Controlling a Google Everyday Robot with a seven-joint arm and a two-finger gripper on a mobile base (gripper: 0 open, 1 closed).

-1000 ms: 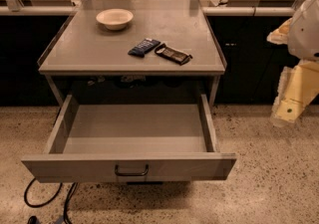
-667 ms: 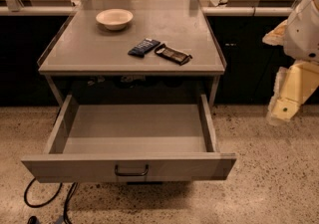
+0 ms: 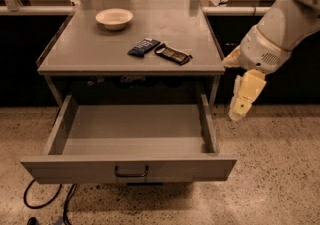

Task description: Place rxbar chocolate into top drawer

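The rxbar chocolate (image 3: pixel 173 54), a slim black-brown bar with tan markings, lies flat on the grey counter (image 3: pixel 90 49), right of centre. A dark blue wrapped bar (image 3: pixel 143 47) lies just left of it. The top drawer (image 3: pixel 130 167) is pulled fully open below the counter, its inside bare and its dark handle at the front centre. My gripper (image 3: pixel 244 100) hangs to the right of the counter, beside the drawer's right wall, pointing down, apart from the bar.
A white bowl (image 3: pixel 114 18) stands at the counter's back left. Two posts rise at the counter's back edge. Black cables (image 3: pixel 47 201) lie on the speckled floor at the lower left. Other counters stand behind.
My arm and gripper have moved left, closer to the counter's right edge. The bars, bowl and drawer have not moved.
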